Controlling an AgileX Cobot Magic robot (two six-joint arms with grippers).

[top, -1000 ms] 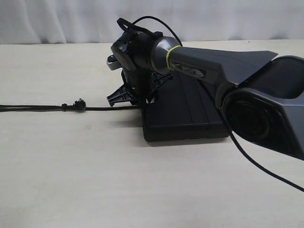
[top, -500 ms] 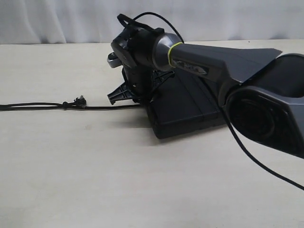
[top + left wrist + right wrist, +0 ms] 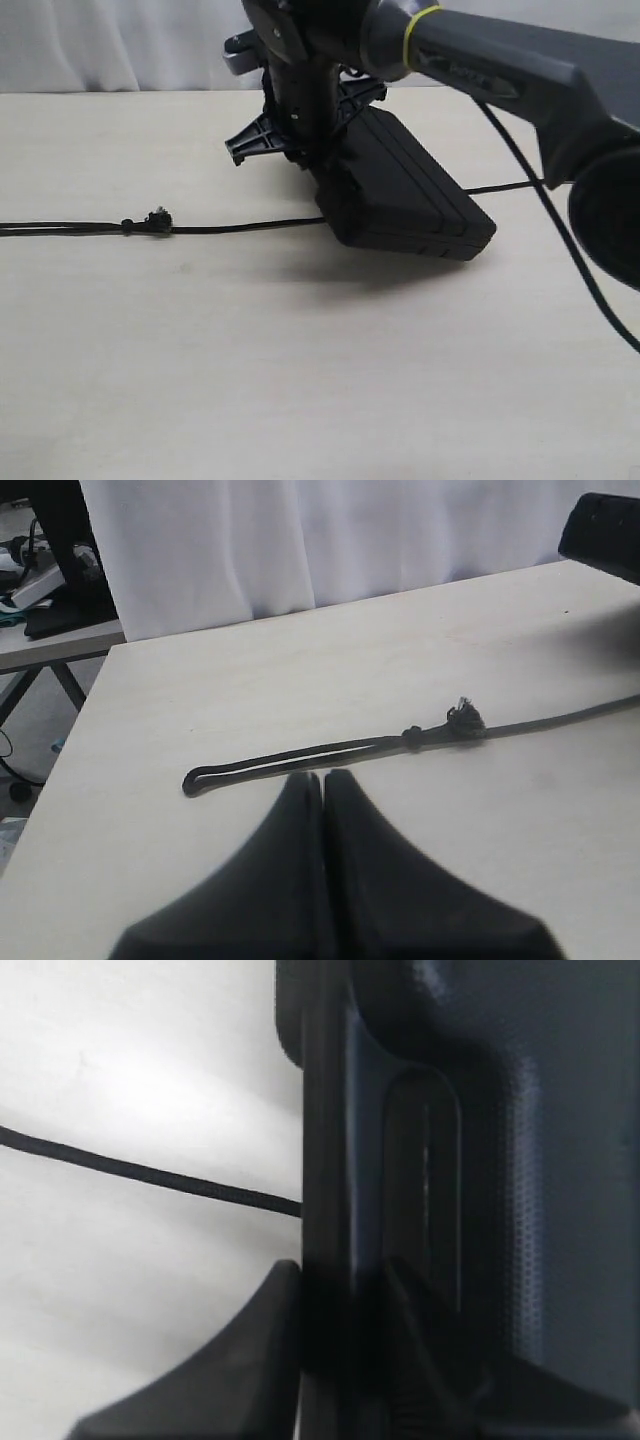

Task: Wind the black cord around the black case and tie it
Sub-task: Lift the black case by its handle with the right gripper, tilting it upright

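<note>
- Change: the black case (image 3: 400,195), flat on the table (image 3: 300,390) a second ago, is now tipped up at its gripped end; its lower corner sits at or near the tabletop, with shadow beneath
- The black cord (image 3: 240,227) now shows on both sides of the case, passing under it; its knot (image 3: 157,219) lies well apart, to the left
- Judgement: the cord is placed for a first turn; wrapping over and tying are not yet done
- Right gripper (image 3: 338,1270) is clamped on the case's edge; the arm is raised, reaching across the middle, wrist pointing down
- Left gripper (image 3: 324,780) has its jaws together and empty, held well above the table, not touching
</note>
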